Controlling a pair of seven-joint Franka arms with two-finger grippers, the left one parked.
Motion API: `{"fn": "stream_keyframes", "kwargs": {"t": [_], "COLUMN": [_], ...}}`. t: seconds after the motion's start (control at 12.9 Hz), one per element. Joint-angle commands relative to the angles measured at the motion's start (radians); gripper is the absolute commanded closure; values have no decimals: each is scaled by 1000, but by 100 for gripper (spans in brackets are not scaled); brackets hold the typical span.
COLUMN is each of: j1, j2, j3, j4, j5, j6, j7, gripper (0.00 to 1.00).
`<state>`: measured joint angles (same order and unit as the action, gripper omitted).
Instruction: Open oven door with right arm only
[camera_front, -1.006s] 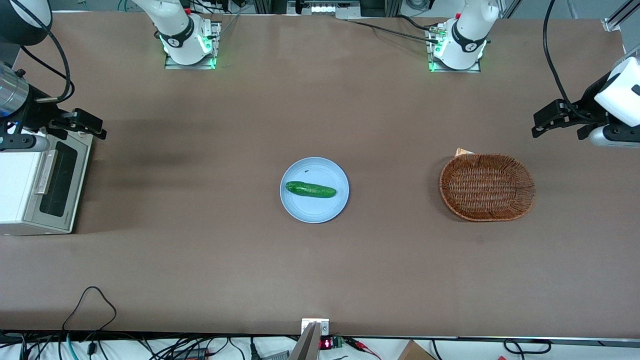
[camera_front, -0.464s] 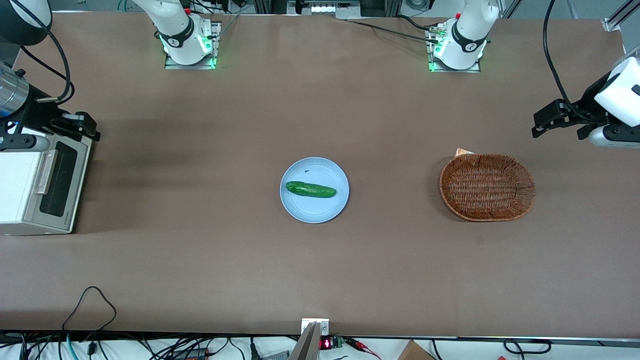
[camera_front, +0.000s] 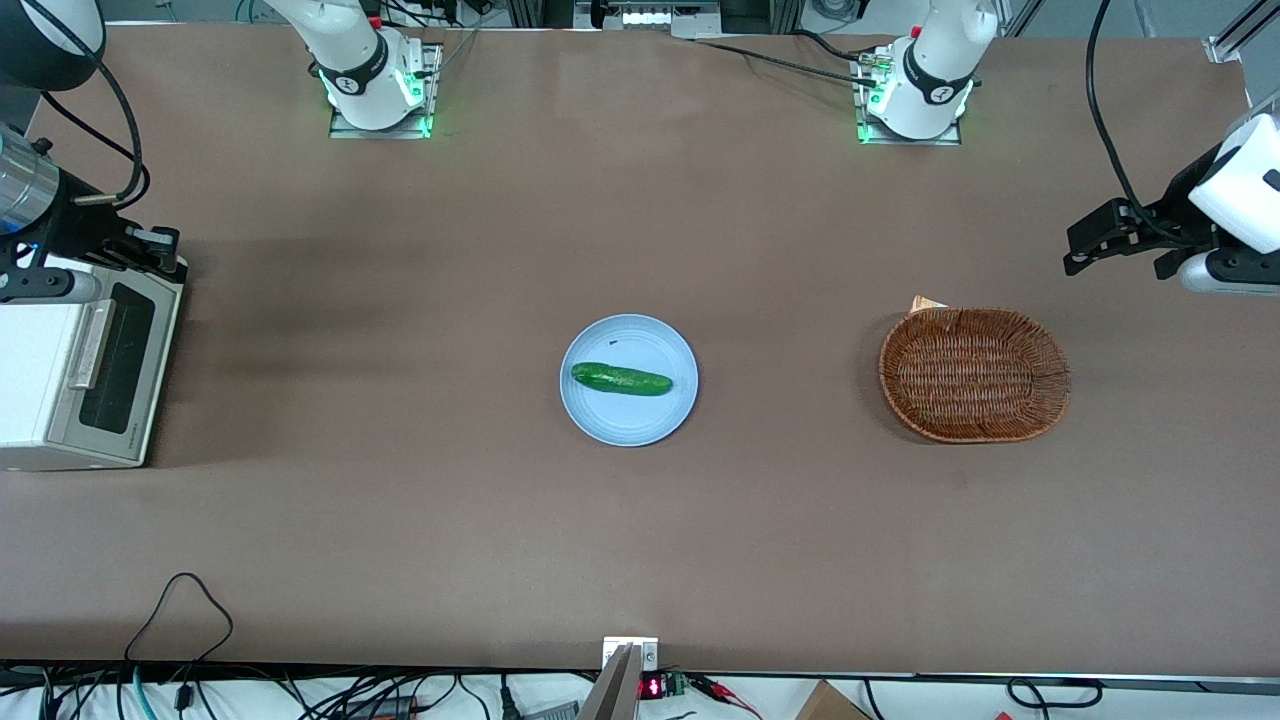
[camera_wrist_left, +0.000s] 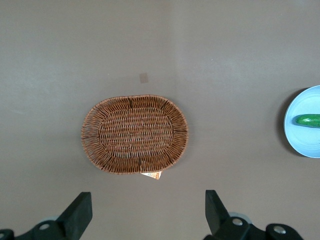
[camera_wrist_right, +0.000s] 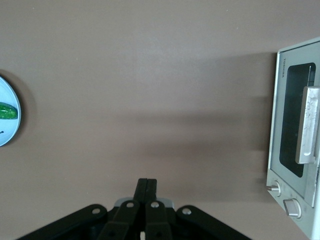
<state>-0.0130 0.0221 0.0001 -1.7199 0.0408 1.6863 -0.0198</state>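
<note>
At the working arm's end of the brown table, a small cream-white boxy toaster oven sat with its front turned toward the table's middle. Its flat metal-framed door with a dark glass window stood shut, flush against the oven body, the pale bar handle along its upper edge untouched. In the right wrist view the same door showed closed, handle running along the window, two round silver knobs beside the door.

The white jointed right arm with a silver wrist cylinder reached in over the oven's corner farther from the front camera. Its black two-finger gripper hung above that corner of the door, not touching the handle. In the wrist view the fingers were pressed together, tip against tip, holding nothing.

Near the table's middle lay a round pale-blue plate, and on it a dark green cucumber, resting lengthwise across the centre. Plate well apart from the oven.

Toward the parked arm's end sat an oval brown wicker basket, with a small tan tag poking out from under the rim on the edge farther from the front camera. The left wrist view showed the basket with the tag at its rim.
</note>
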Motion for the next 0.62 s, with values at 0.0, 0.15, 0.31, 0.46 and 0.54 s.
{"fn": "stream_keyframes", "kwargs": {"t": [0.0,0.15,0.31,0.46,0.54], "j1": [-2,11,59,74,79], "j2": [18,25,47,87,108], "j3": [5,17,20,20,21], "j4": [23,23,23,20,22], "j5": [-5,-117,-244,-340,-405], "j6": [-51,-85,-144,-180,-177], "j7": [-9,-6,30,150,161], "gripper": [100,100,99,99,99]}}
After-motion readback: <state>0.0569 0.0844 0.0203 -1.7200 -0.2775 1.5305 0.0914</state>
